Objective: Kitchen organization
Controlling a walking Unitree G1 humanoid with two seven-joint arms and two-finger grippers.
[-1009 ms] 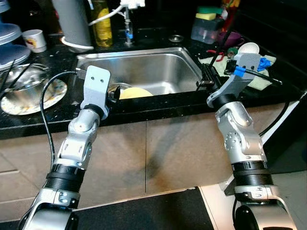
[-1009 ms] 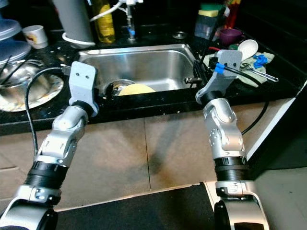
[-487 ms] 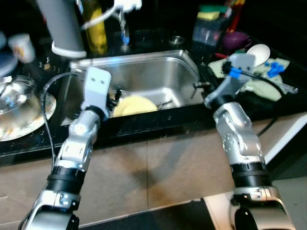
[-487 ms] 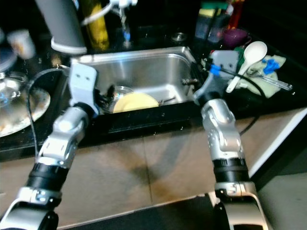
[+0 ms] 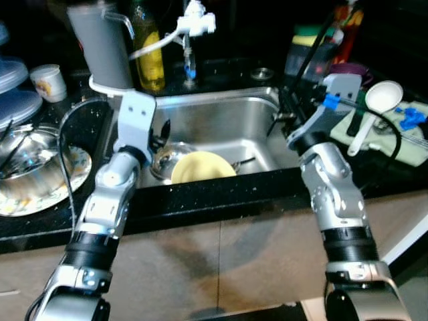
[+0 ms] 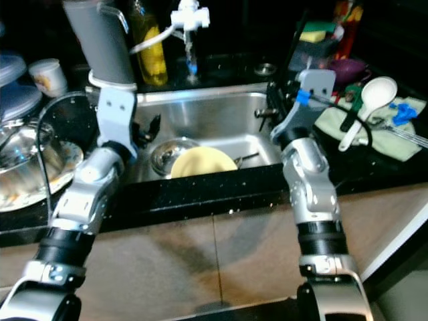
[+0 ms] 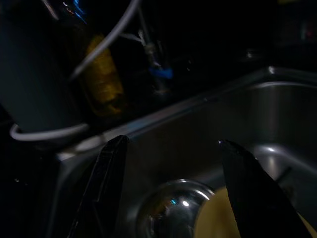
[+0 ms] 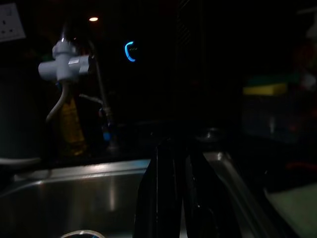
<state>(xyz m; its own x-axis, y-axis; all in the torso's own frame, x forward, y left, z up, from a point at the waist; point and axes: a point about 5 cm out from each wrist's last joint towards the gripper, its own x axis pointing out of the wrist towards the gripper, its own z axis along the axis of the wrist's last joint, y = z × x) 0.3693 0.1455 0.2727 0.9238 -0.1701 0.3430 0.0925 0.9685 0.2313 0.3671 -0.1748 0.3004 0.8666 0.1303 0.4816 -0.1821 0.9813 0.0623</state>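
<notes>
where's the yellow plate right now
The yellow plate lies in the steel sink, at its front, against a metal bowl on its left, just beyond the left tool.

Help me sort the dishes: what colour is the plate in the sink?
Pale yellow; the plate shows best in the left eye view.

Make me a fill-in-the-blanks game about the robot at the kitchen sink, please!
1. The yellow plate lies inside the ______.
2. The left gripper has its fingers ______.
3. The white spoon rests on a ______ cloth.
4. Beside the plate sits a shiny metal ______.

Missing words: sink; open; green; bowl
</notes>
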